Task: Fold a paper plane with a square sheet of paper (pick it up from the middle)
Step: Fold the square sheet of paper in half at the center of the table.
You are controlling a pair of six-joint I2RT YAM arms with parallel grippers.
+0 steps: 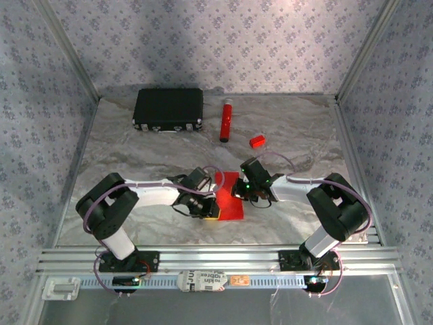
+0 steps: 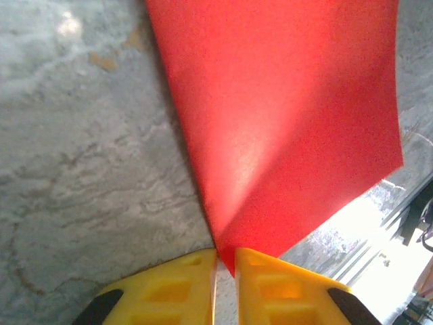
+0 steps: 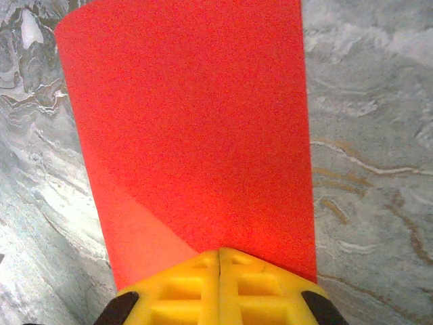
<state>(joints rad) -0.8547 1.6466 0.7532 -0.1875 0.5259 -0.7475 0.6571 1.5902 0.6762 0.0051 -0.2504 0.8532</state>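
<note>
Two-sided pinch, only the right closed.
With left end effector (image 2: 225, 254) closing on a corner and right end effector (image 3: 220, 254) shut on the opposite edge, holding the square sheet of paper (image 2: 284, 115) at the near middle of the surface (image 1: 135, 149); probably light, limp and crease-prone, so best gripped by its edges.

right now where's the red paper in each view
Top external: red paper sits low centre of the picture.
Left wrist: red paper upper right, narrowing down into the left gripper.
Right wrist: red paper centre, its near edge in the right gripper.
Shared landmark: grey marbled table under it.
</note>
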